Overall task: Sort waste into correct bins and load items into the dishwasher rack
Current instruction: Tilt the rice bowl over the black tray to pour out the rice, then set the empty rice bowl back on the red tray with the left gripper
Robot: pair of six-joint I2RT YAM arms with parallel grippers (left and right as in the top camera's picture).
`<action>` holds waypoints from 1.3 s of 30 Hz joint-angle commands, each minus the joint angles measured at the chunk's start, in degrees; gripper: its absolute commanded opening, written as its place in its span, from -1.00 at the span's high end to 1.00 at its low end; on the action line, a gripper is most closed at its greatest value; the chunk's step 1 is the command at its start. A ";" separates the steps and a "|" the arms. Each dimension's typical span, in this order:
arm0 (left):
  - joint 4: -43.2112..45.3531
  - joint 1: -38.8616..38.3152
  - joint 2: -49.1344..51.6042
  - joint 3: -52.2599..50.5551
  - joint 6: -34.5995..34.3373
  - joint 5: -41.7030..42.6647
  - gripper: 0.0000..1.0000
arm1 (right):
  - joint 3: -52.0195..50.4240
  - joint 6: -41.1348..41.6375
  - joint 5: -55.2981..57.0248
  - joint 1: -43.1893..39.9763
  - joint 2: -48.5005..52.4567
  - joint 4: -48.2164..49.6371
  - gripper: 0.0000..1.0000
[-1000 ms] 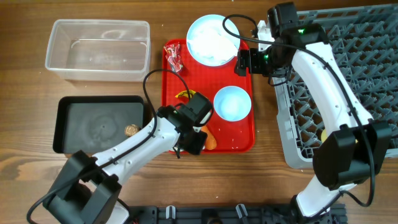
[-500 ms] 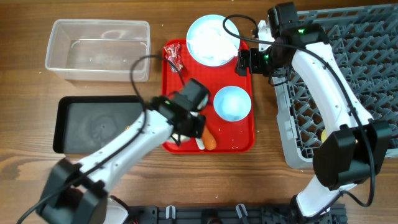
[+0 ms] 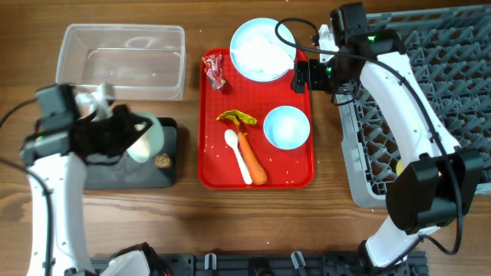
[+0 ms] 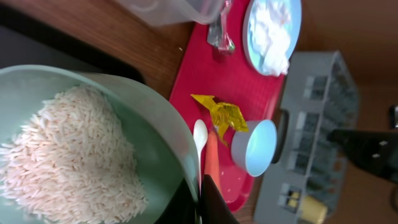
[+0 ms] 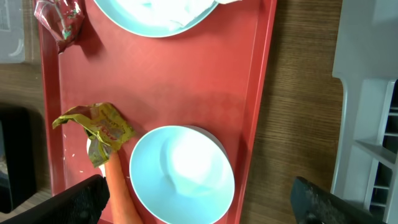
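Leftward, off the flat red serving tray (image 3: 301, 175) where it worked a second ago, the left arm has swung out to the shallow black rectangular tray (image 3: 126, 178), taking a pale blue round bowl of white rice (image 3: 146, 139) with it. The left pincer (image 3: 129, 140) is pressed together on that bowl's rim. The bowl hangs tilted above the black tray's right half, the rice grains (image 4: 68, 155) heaped inside it. A small brown food lump (image 3: 162, 160) lies in the black tray just below the bowl. The clear rectangular plastic tub (image 3: 123, 29) sits on the desk (image 3: 115, 222) behind the black tray.

With the arm gone, the tray's middle is in plain view. A crinkled yellow wrapper (image 3: 235, 118) lies above a white plastic spoon (image 3: 238, 157), and an orange carrot (image 3: 254, 163) lies alongside the spoon. An empty light blue round bowl (image 3: 286, 126) stands to their right. A crinkled red wrapper (image 3: 215, 70) lies at the far left corner. A light blue round plate (image 3: 261, 47) bearing white crumpled paper (image 3: 265, 54) overlaps the tray's far edge.

The right pincer (image 3: 303, 75) has not shifted. It is spread wide with nothing in it, above the red tray's right edge near the plate. The large grey plastic pegged rack (image 3: 437, 84) stands to its right.
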 commanded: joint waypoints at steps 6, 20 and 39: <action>4.20 28.02 5.18 -11.56 15.50 42.14 0.92 | -0.07 0.04 0.94 0.07 0.61 0.13 -0.92; 4.81 28.57 13.29 -11.76 17.18 50.93 0.92 | -0.07 0.07 0.94 0.07 0.61 -0.11 -0.92; 26.18 5.53 9.31 -11.74 13.62 42.32 0.92 | -0.07 0.09 0.87 0.09 0.61 0.13 -0.93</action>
